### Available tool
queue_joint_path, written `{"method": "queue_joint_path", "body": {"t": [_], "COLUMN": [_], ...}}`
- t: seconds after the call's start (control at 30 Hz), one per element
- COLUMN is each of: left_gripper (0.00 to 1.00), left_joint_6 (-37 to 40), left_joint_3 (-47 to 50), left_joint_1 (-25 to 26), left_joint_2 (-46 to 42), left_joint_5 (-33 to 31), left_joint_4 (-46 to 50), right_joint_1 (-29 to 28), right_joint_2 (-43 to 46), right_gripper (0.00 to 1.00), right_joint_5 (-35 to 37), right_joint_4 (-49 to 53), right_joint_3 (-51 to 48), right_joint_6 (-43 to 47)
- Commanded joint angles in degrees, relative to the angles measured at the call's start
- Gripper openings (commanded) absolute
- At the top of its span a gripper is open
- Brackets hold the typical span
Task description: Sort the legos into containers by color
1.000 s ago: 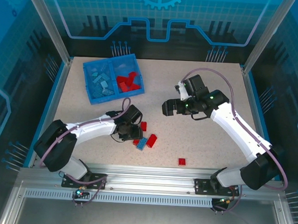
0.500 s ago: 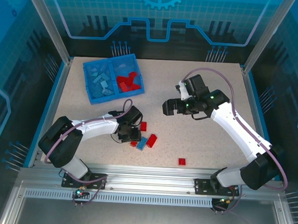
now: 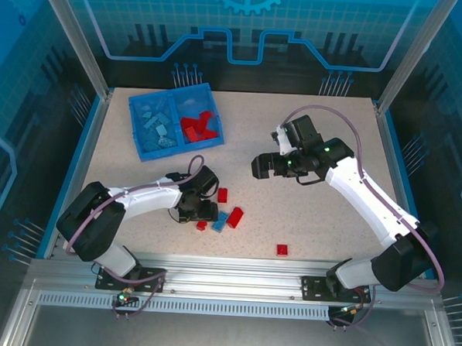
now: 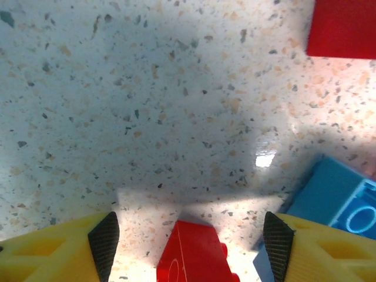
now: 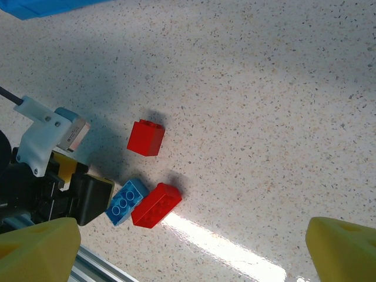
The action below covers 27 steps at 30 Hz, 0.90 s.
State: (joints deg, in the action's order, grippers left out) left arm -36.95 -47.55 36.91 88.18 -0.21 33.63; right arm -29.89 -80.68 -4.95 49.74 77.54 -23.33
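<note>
My left gripper is low over the table and open, with a small red lego lying between its fingers. There is bare table on both sides of that lego. A light blue lego lies just right of the right finger. Beyond it lie more red legos, and another sits alone near the front edge. My right gripper hangs open above mid-table with nothing in it. The blue tray at the back left holds light blue legos in its left container and red ones in its right.
The right wrist view looks down on a red lego, the light blue one, a long red one and my left gripper. The metal front rail runs just in front of the lone red lego.
My left gripper's jaws have widened and the gripper has shifted slightly left; the small red lego now lies at its front. The right arm has not moved.
</note>
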Motion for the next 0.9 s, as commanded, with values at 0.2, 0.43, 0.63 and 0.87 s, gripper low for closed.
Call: {"method": "queue_joint_path", "body": {"t": [0.2, 0.43, 0.63, 0.87], "left_gripper": [0.55, 0.49, 0.28, 0.21], "left_joint_6": [3.1, 2.3, 1.6, 0.9], "left_joint_3": [1.8, 2.2, 1.9, -4.8], "left_joint_1": [2.0, 2.4, 2.4, 1.6], "left_joint_2": [-0.1, 1.9, 1.4, -4.7], "left_joint_5": [-1.6, -1.8, -2.8, -4.3], "left_joint_4": [4.9, 4.4, 4.3, 4.6], "right_joint_1": [0.7, 0.7, 0.8, 0.8], "right_joint_2": [-0.7, -1.5, -1.5, 0.6], "right_gripper": [1.0, 1.0, 1.0, 1.0], "right_joint_5": [-0.1, -0.5, -0.3, -2.5], "right_joint_4": [1.1, 1.1, 2.1, 0.9], "right_joint_3": [0.9, 1.7, 2.0, 0.3], "right_joint_6": [0.4, 0.4, 1.1, 2.4]}}
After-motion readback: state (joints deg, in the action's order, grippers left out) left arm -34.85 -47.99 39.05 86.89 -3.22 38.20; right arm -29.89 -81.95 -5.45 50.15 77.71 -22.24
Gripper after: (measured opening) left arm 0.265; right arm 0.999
